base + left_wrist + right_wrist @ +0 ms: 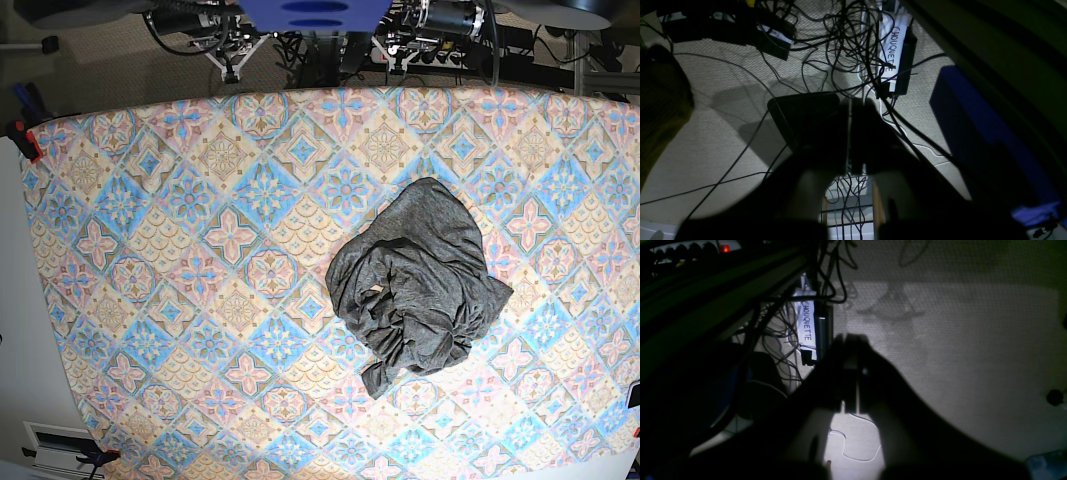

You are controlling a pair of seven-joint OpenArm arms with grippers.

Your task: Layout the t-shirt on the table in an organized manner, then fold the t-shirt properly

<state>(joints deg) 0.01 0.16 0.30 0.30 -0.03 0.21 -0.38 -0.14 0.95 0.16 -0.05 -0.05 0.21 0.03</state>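
Observation:
The dark grey t-shirt [420, 285] lies crumpled in a heap on the table [150, 250], right of centre, with folds bunched over each other and no sleeve laid flat. Both arms hang behind the table's far edge, away from the shirt. In the left wrist view my left gripper [850, 103] is a dark silhouette over the carpeted floor, jaws pressed together with nothing between them. My right gripper [851, 340] looks the same in the right wrist view, shut and holding nothing. Neither wrist view shows the shirt or the table.
Tangled black cables [846, 40] and a labelled power brick [895, 56] lie on the floor under the grippers. A blue box [973, 133] stands to the right there. A red clamp [25, 140] grips the table's left edge. Arm bases [315, 15] sit behind the far edge.

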